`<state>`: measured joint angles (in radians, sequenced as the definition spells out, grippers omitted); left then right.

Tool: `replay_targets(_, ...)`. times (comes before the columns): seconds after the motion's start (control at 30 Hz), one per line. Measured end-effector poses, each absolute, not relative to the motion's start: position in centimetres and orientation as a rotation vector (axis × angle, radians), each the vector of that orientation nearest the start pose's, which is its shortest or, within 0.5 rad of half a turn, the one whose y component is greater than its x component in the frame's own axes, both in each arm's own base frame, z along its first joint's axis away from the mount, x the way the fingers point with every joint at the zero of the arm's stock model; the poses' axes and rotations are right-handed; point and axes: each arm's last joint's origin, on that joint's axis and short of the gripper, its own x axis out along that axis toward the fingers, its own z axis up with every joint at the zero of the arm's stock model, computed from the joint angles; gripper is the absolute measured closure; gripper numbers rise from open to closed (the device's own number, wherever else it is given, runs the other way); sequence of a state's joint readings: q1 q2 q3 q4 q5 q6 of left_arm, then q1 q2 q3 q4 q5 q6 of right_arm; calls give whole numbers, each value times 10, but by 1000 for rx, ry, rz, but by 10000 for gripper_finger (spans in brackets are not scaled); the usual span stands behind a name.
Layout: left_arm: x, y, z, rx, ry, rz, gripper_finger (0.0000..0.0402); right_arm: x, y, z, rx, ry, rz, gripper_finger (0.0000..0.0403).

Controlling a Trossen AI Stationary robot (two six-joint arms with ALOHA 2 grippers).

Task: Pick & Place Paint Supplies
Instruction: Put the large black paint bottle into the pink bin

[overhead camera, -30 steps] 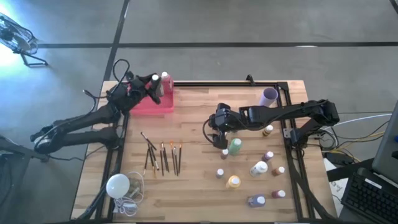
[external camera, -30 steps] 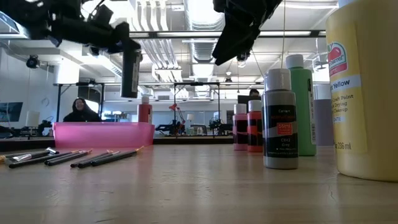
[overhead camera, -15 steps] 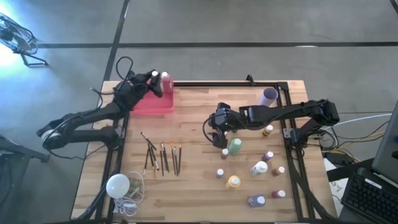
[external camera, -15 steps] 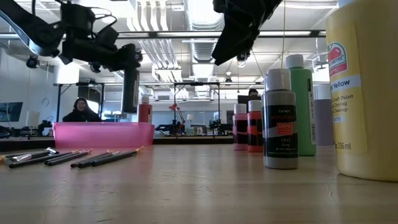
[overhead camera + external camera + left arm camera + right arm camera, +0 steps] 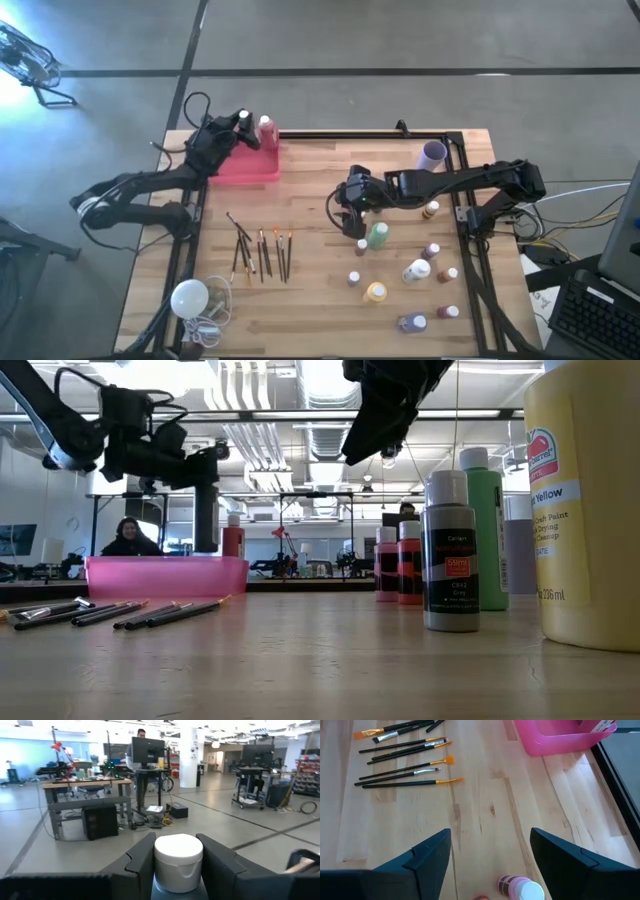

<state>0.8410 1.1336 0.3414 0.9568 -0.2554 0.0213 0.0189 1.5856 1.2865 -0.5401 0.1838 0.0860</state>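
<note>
Left gripper [image 5: 243,126] grips a dark, white-capped paint bottle [image 5: 178,856] between its fingers, upright, over the pink tray [image 5: 262,172] at the table's far-left corner, apparently the drop-off, since a red bottle [image 5: 266,126] already stands inside. Seen from table level, the held bottle [image 5: 206,510] hangs w/ its base dipping behind the tray wall [image 5: 166,574]; whether it touches the floor can't be told. The left arm reaches in from the table's left edge, wrist level, fingers pointing across the tray. Right gripper [image 5: 350,214] hovers mid-table, fingers spread wide & empty, aimed down at the table near a small pink-labelled bottle [image 5: 520,887], likely next pick. Right arm stretches in from the right edge, nearly straight. Remaining supplies sit unsorted: green bottle [image 5: 377,235], yellow bottle [image 5: 376,292], purple bottle [image 5: 433,154] and several small ones on the right half; brushes [image 5: 262,252] lie side by side near the front left. Judged approx. early in the task.
</note>
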Motion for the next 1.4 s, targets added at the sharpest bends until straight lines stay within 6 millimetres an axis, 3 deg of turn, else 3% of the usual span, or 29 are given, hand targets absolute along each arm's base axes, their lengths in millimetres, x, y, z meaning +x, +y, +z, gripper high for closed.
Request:
replay_targets(0.3,141,177,216,86,-143,1125,266,341,1,282,-9,816,-188,143)
replay_targets(1.4,153,202,165,61,-86,1155,266,338,1,267,-12,838,-188,64)
